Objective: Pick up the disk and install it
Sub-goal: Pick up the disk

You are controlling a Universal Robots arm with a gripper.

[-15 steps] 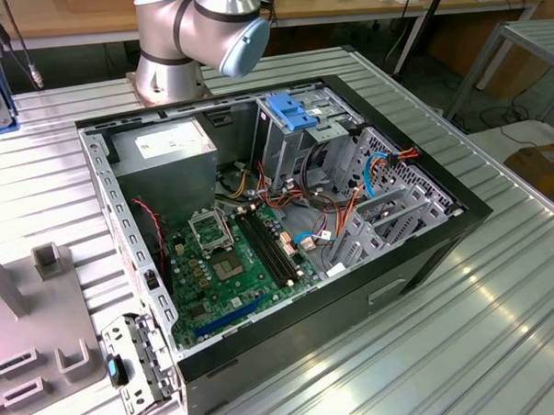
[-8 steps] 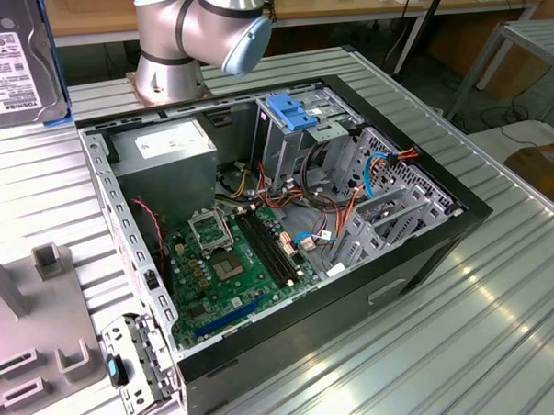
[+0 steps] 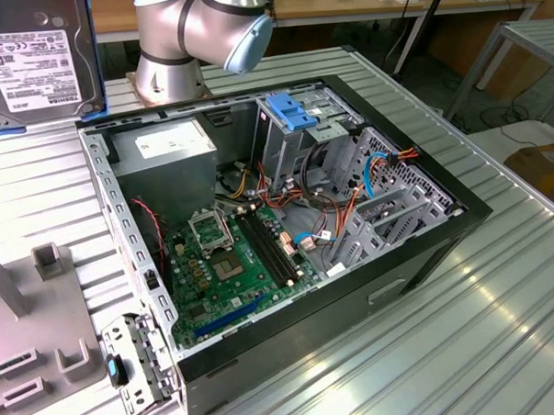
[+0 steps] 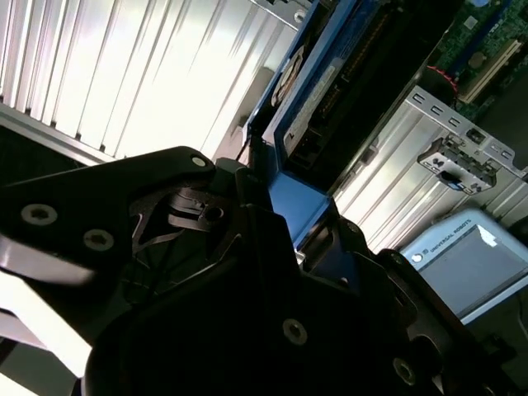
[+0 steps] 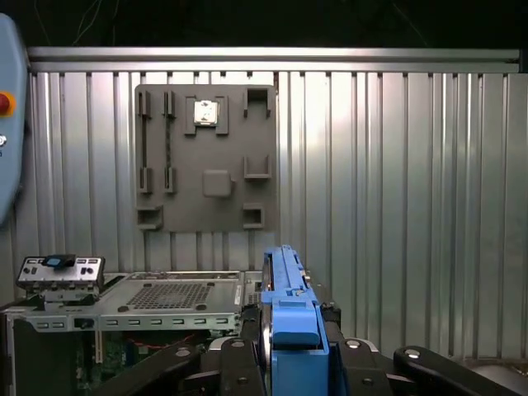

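Note:
The disk [image 3: 32, 62], a grey metal hard drive edged with blue rails, stands upright at the exterior view's far upper left, above the ribbed table. Its blue rail [image 5: 285, 289] rises edge-on between the black fingers of my gripper [image 5: 285, 334] in the first wrist view. From the second wrist view, the disk [image 4: 322, 107] extends away from my gripper [image 4: 293, 227], whose jaws are shut against its blue carrier. The open computer case [image 3: 287, 216] lies on its side, with the metal bay topped by a blue bracket [image 3: 291, 110] at its back.
The arm's base and elbow [image 3: 205, 27] stand behind the case. A grey fixture plate [image 3: 35, 347] with small holders lies at the exterior view's left and also appears as the plate [image 5: 206, 157]. A teach pendant [image 4: 470, 256] lies beside the case. Cables and a motherboard [image 3: 233, 255] fill the case.

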